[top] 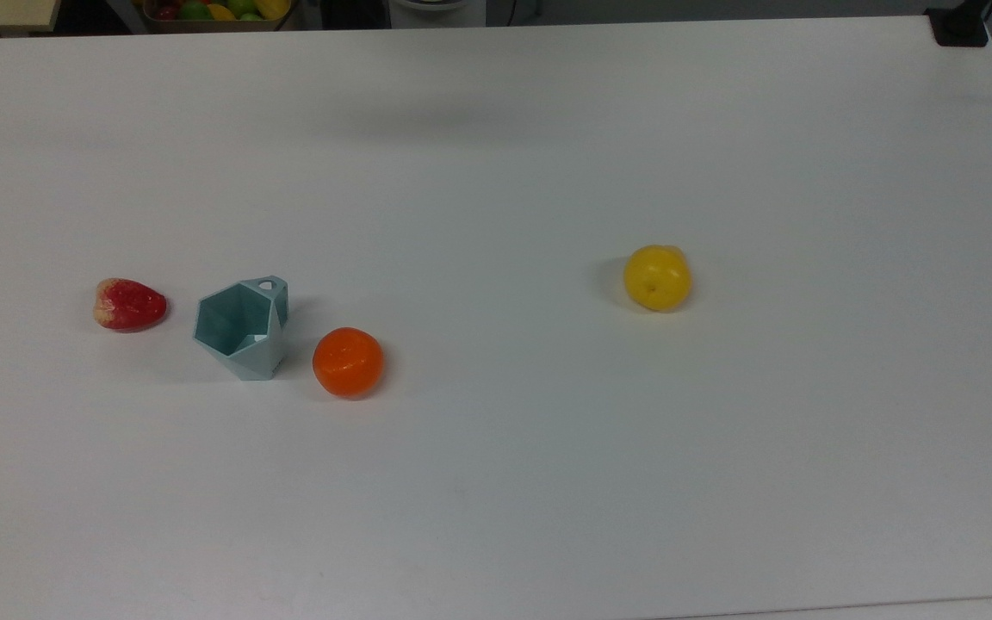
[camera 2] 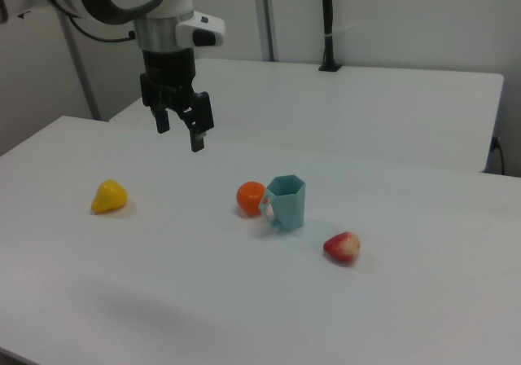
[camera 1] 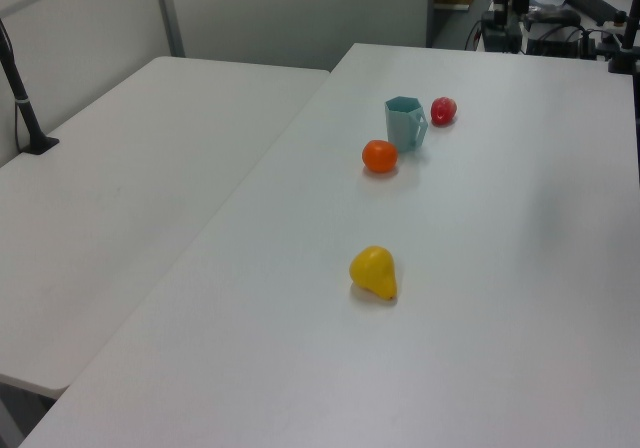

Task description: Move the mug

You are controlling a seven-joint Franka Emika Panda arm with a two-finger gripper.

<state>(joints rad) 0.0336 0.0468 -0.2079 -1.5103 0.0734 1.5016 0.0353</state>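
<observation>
While the mug [top: 242, 330] stands upright on the white bench [top: 548, 474], it sits between a strawberry [top: 129, 304] on the top view's left and an orange [top: 348, 362] just beside it on the top view's right. A yellow pear [top: 657, 277] lies well apart. In the right view the end effector [camera 2: 181, 129] hangs above the bench, fingers spread wide, holding nothing.
</observation>
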